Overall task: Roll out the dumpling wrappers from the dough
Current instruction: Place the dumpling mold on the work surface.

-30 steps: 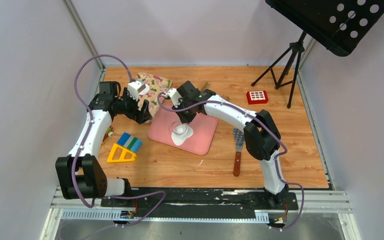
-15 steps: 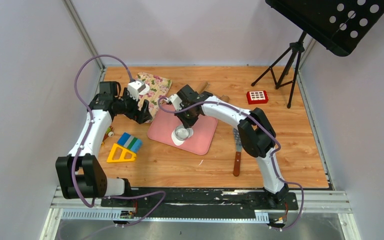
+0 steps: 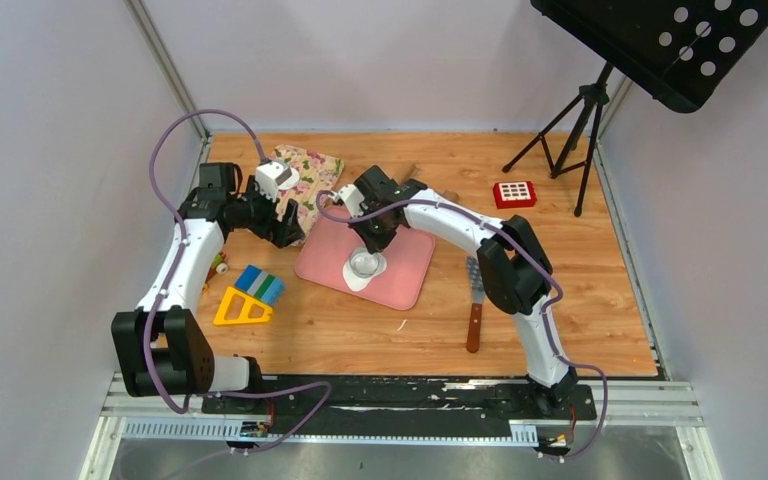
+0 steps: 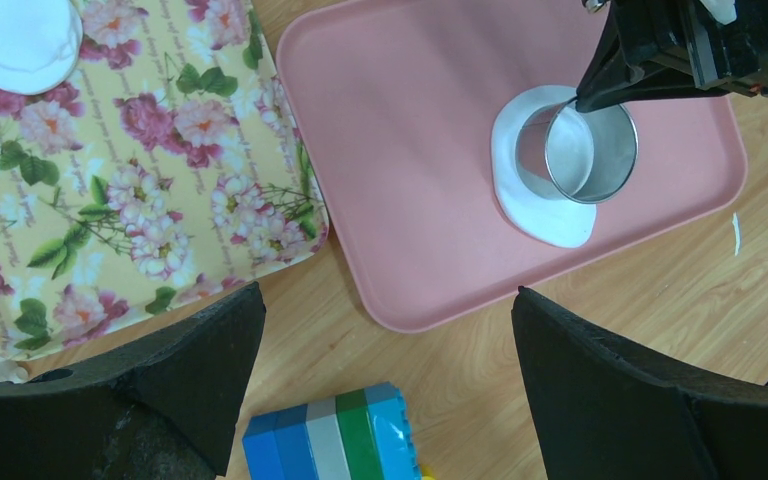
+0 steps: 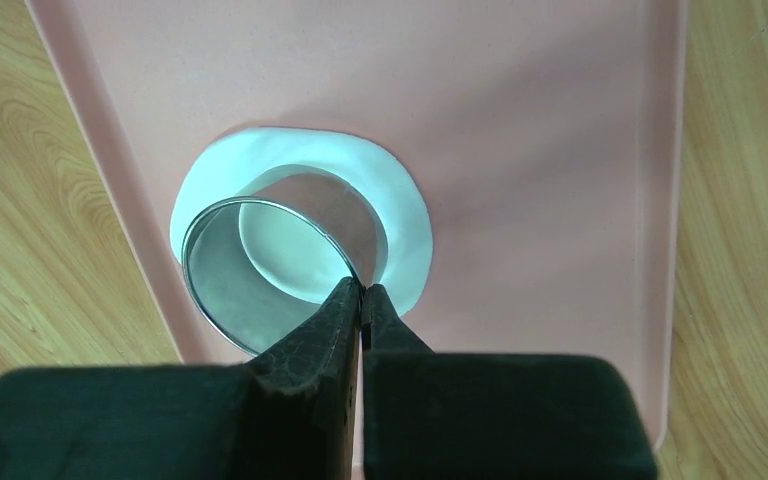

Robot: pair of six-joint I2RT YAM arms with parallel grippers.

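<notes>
A flattened white dough sheet (image 5: 405, 215) lies on the pink tray (image 3: 405, 262). My right gripper (image 5: 361, 292) is shut on the rim of the metal ring cutter (image 5: 260, 285), which stands pressed on the dough; both also show in the left wrist view, cutter (image 4: 578, 150) and dough (image 4: 550, 215). A round white dumpling wrapper (image 4: 15, 42) lies on the floral cloth (image 4: 140, 180). My left gripper (image 4: 385, 345) is open and empty, hovering over the wood between the cloth and the tray's near-left corner.
A multicoloured brick block (image 4: 335, 440) and a yellow triangle (image 3: 240, 308) lie left of the tray. A spatula (image 3: 476, 300) lies right of it. A red block (image 3: 514, 193) and a black tripod (image 3: 565, 130) stand at the back right.
My right gripper moved the ring cutter down onto the dough over the last second. The left arm has not moved.
</notes>
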